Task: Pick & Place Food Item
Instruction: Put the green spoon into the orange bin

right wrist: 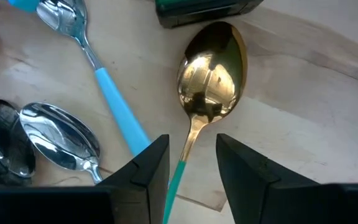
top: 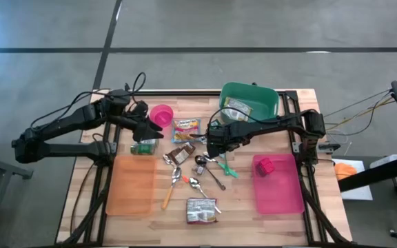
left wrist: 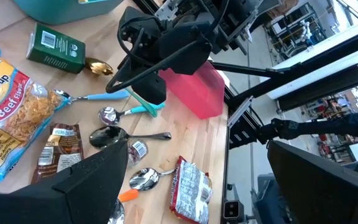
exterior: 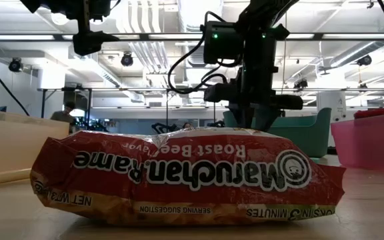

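The right gripper [right wrist: 191, 163], its fingers narrowed on either side of the gold spoon [right wrist: 211, 71] lying mid-table but not yet pinching, should close squarely on the thin neck so it cannot twist.

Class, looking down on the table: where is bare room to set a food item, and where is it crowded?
Free: the orange tray, and most of the pink tray beyond its pink block. Crowded: the middle, where spoons and packets cluster under the right gripper.
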### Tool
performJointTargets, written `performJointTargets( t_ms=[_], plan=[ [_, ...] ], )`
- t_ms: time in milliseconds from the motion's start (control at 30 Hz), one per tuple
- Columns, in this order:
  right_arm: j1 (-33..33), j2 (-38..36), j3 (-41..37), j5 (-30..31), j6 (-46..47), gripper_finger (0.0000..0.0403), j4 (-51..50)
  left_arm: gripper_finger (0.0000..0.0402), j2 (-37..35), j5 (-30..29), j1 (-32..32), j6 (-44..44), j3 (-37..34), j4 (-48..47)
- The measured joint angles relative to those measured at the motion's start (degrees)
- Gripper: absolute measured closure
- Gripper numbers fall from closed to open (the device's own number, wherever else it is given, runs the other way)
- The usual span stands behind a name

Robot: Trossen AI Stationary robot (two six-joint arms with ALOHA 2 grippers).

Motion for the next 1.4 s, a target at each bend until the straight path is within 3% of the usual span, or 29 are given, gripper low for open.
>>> performJointTargets(
  t_ms=[300,767,900,1100,1400],
  plan=[
    [0.00,0.00,-3.31,-0.85,1.52,0.0277,6.68,0.0011,0.00,0.00,0.00,-0.23,0.01,0.01],
    [-0.02,0.04,-6.04,0.38,0.92,0.0280,9.19,0.0011,0.00,0.00,0.00,-0.89,0.02,0.03],
    [0.00,0.04,-6.62,0.28,1.31,0.0306,10.60,0.0011,0.00,0.00,0.00,-1.12,0.02,0.03],
    [0.00,0.02,-7.23,0.24,-0.13,0.0384,12.08,0.0011,0.00,-0.02,0.00,-1.49,0.02,0.03],
    [0.00,0.02,-6.85,0.07,-0.96,0.0393,12.24,0.0011,0.00,-0.03,0.00,-2.58,0.02,0.03]
  ],
)
